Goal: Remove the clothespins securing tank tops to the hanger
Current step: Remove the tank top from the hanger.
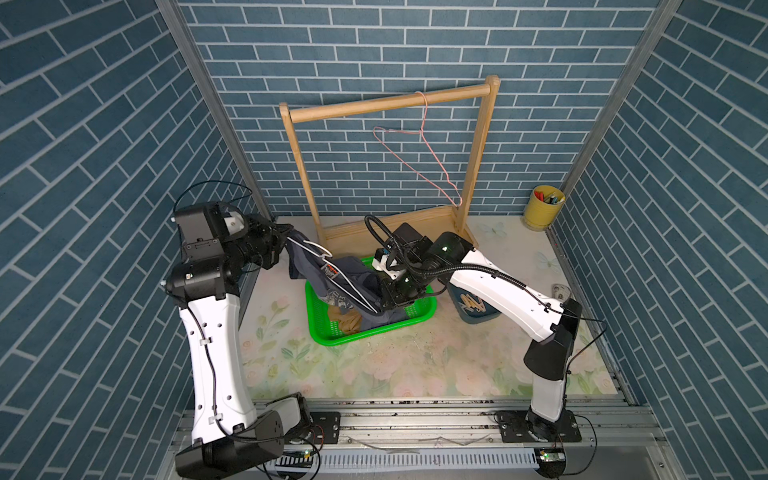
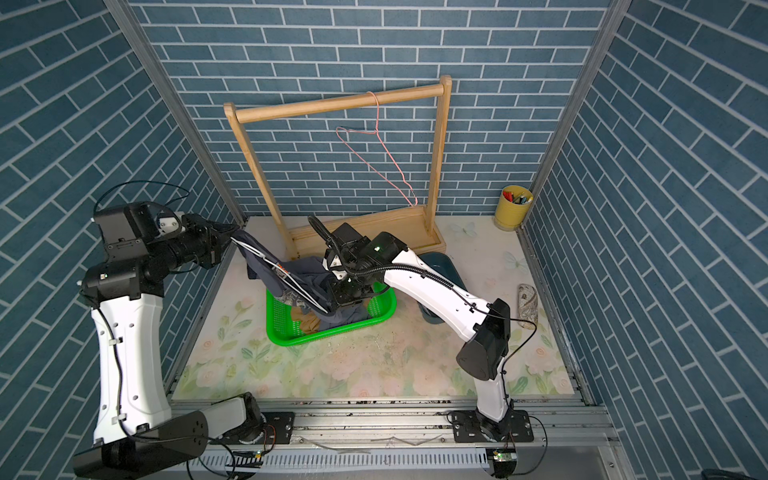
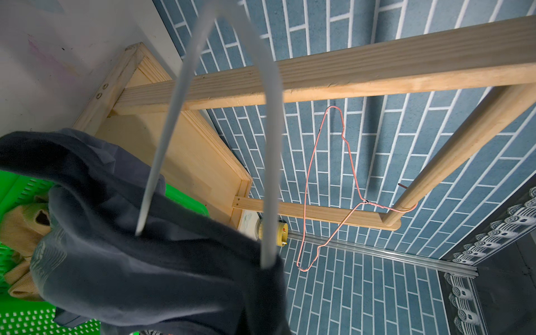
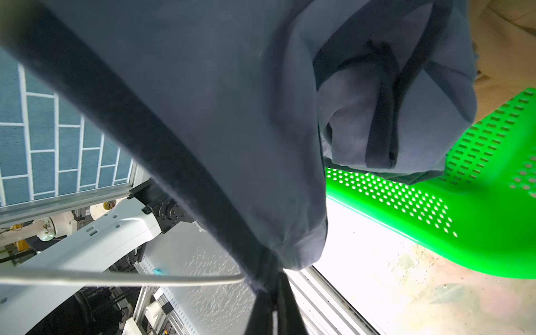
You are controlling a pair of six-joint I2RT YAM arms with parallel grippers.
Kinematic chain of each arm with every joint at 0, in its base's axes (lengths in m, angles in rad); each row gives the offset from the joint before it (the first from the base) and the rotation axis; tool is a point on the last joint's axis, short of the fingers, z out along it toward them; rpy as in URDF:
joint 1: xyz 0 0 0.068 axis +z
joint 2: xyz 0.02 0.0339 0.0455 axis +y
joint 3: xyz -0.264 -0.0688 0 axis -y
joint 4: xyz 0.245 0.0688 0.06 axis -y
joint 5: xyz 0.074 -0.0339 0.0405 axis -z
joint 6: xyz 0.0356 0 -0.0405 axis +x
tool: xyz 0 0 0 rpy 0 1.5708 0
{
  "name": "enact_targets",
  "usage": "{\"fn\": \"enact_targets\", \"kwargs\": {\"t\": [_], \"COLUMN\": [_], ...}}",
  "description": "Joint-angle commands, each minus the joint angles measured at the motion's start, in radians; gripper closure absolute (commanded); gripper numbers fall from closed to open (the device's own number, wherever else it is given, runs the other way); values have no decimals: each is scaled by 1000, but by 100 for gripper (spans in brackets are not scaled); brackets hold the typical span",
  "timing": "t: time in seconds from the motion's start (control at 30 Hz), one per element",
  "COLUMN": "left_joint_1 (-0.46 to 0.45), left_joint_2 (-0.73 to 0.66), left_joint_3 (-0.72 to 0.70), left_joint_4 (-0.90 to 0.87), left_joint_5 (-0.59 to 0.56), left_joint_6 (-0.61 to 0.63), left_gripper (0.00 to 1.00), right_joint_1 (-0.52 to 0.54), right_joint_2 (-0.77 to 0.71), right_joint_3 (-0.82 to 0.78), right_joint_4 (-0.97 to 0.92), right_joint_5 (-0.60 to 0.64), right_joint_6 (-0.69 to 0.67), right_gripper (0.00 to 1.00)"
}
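Jaws shut, left gripper (image 1: 286, 236) pinches a white hanger (image 3: 176, 116), right gripper (image 1: 388, 305) the dark grey-blue printed tank top (image 1: 353, 275). It sags over a green basket (image 1: 332, 338).

Floral tabletop (image 1: 415, 365), green basket (image 1: 374, 332) at centre, wooden rack (image 1: 353, 109) behind, yellow cup (image 1: 540, 214), blue bin (image 1: 478, 318), patterned pouch (image 2: 527, 303)

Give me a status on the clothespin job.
Done: the tan tank top lies in the green basket, the pink wire hanger hangs bare on the wooden rack, and clothespins sit in the blue bin. In hand: the left gripper holds the white hanger, the right gripper pinches the dark tank top draped on it. Left: freeing that top; no pin on it is visible.
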Motion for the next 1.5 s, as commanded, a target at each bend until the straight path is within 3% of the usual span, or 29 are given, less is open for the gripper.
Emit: {"fn": "enact_targets", "kwargs": {"t": [0.0,0.27,0.47,0.6,0.8,0.9,1.0,1.17,1.37,1.47], "left_joint_1": [-2,-2,-3,-13,-28,-54,-81,-92,-102,-117], "left_joint_2": [-27,-18,-57,-119,-229,-247,-244,-203,-123,-87], "left_joint_3": [-4,11,-69,-194,-470,-527,-560,-572,-566,-554], "left_joint_4": [41,118,150,125,272,280,299,322,353,359], "left_joint_5": [22,49,94,110,121,105,92,86,86,83], "left_joint_6": [-60,-239,-335,-317,-415,-405,-399,-377,-342,-333], "left_gripper": [100,100,100,100,100,100,100,100,100,100], "right_joint_1": [-7,-41,-129,-180,-196,-195,-195,-195,-181,-137], "right_joint_2": [-29,-96,-110,-15,121,147,146,-9,-256,-305], "right_joint_3": [-45,-255,-355,-301,-250,-258,-254,-302,-408,-368], "right_joint_4": [31,190,377,375,378,382,324,196,166,144], "right_joint_5": [21,19,-54,-95,-126,-131,-107,-18,10,37], "right_joint_6": [23,32,55,41,40,47,24,-9,47,65], "right_gripper": [95,96,96,96,95,88,73,55,48,46]}}
